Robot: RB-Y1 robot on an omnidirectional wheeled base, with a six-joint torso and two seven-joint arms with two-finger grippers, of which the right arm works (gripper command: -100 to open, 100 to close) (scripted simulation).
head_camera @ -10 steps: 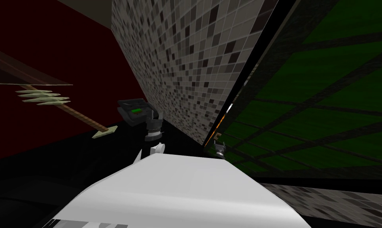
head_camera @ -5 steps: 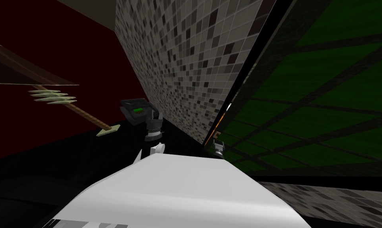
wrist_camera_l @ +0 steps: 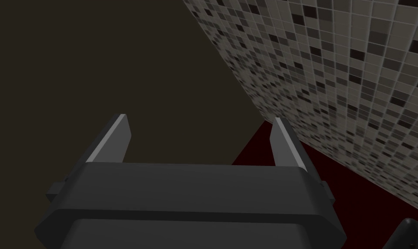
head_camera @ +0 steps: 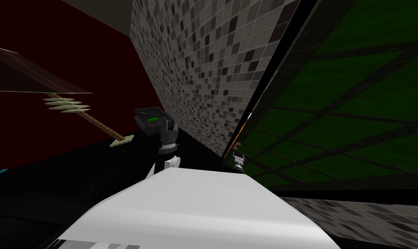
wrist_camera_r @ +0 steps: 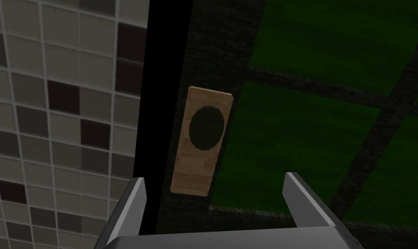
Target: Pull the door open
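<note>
right hand [wrist_camera_r: 214,178] spread wide, empty — facing tan plate [wrist_camera_r: 194,168], perhaps handle mount, on green door [wrist_camera_r: 316,129]; left hand [wrist_camera_l: 199,119] likewise.

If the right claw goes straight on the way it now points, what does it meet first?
Most likely the light wooden plate with its dark round knob on the green door: it lies between the fingers of the open right claw. How far off, I cannot tell.
</note>
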